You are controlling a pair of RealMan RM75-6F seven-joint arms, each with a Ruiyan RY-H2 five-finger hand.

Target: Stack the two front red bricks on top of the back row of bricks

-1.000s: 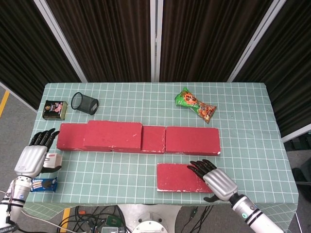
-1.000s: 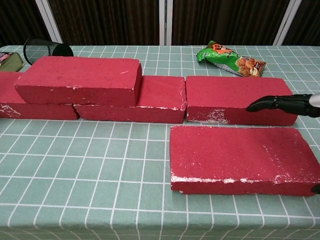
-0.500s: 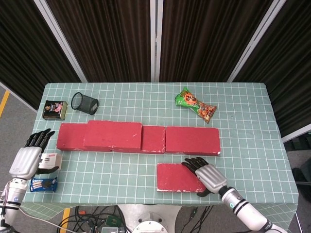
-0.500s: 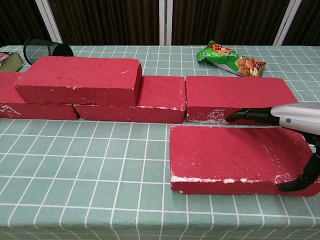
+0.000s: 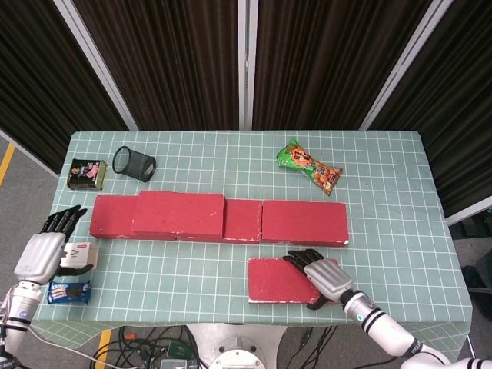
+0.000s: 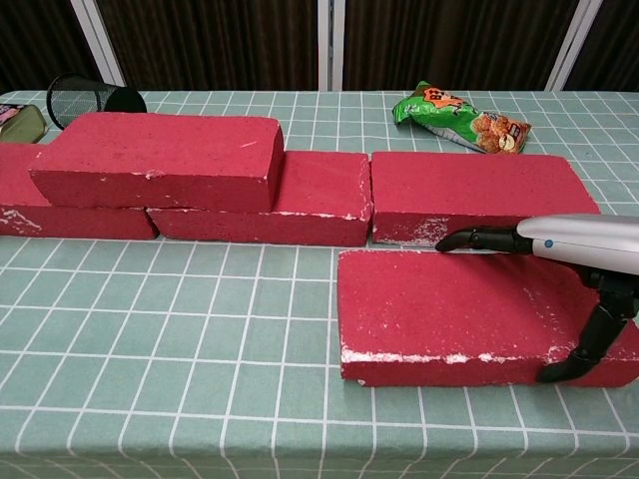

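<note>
One desk with a green grid cloth carries everything. Three bricks form the back row, and a fourth brick lies stacked on its left part. Just in front of the row's right end lies the front brick, flat on the desk. The right hand rests across its right end, fingers over the far edge and thumb down the near face, open around it. The left hand hovers off the desk's left edge, fingers apart, holding nothing, beside a small box and a cookie pack.
</note>
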